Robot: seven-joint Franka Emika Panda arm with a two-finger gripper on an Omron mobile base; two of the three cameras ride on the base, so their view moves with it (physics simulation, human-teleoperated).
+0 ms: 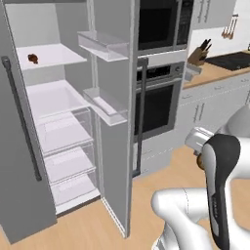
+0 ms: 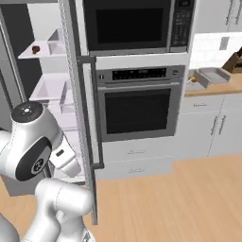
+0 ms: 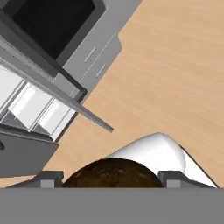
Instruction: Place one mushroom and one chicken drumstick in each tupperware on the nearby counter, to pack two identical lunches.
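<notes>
Pincer (image 3: 113,177) clenched on a brown rounded item (image 3: 113,171), prob. a drumstick or mushroom; can't tell which. Item sits between the finger tips (image 3: 50,178), arm folded low over wood floor (image 3: 175,65) in front of open fridge (image 1: 53,122). One small brown item (image 1: 33,58) left on upper fridge shelf (image 1: 53,54). Grey tupperware (image 2: 213,74) on bench (image 2: 215,88) right of oven (image 2: 137,106), well apart from the arm; contents too far to read. Judgement: carry leg underway, packing far from finished.

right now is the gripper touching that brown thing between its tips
Touching. The hand view shows the brown item filling the space between the gripper tips, meeting both with no gap.
</notes>
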